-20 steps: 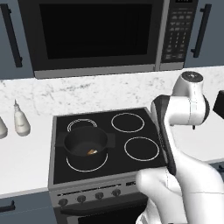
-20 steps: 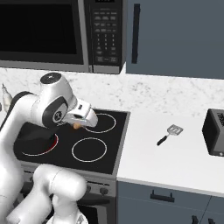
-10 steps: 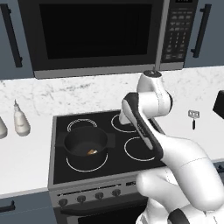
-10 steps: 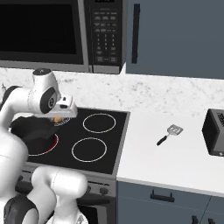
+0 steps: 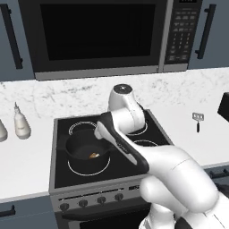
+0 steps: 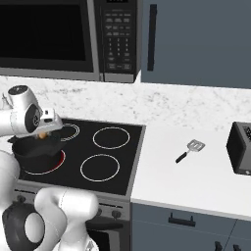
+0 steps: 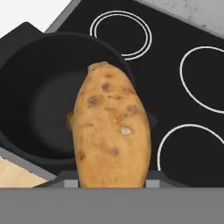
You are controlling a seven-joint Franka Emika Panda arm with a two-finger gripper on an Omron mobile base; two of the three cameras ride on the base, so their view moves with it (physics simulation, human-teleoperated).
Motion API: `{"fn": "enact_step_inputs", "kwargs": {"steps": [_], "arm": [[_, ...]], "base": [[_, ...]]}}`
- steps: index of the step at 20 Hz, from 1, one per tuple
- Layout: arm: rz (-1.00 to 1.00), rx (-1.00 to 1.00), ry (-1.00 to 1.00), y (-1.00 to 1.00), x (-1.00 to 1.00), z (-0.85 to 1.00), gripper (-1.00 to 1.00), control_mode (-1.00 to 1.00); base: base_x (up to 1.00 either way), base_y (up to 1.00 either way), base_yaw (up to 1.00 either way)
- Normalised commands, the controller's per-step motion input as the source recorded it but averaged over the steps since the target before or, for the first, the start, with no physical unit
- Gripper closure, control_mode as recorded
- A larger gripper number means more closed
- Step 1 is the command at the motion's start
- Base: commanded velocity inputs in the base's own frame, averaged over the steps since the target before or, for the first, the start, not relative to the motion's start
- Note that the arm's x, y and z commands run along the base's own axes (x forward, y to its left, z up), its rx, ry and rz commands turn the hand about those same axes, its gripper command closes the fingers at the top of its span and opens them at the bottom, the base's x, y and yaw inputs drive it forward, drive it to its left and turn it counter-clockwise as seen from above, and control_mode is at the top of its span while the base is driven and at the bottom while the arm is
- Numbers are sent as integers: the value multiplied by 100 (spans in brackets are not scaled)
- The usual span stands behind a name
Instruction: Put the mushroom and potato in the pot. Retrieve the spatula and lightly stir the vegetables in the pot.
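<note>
The claw [image 6: 45,133] grips the potato [image 7: 111,131], clamped between its jaws above the pot [image 7: 39,105].

A black glass stovetop [image 6: 122,152] with four white ring burners sits in a white counter [image 6: 196,181]. Above it hangs a dark microwave [image 5: 103,36], flanked by grey-blue cabinets [image 6: 196,39]. A marbled backsplash [image 6: 186,105] runs behind. A black toaster [image 6: 240,149] stands at the right; two pale bottles [image 5: 20,125] stand left of the stovetop.
</note>
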Motion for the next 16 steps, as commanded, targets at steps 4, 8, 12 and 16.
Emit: {"fn": "enact_step_inputs", "kwargs": {"steps": [4,8,12,16], "arm": [[15,-5,-11,74,27,0,100,-100],[14,-4,-5,63,21,-3,100,-100],[9,-3,2,60,28,-31,100,-100],[6,-1,1,15,36,-45,100,-100]], "base": [[0,0,0],[0,0,0],[0,0,0],[0,0,0]]}}
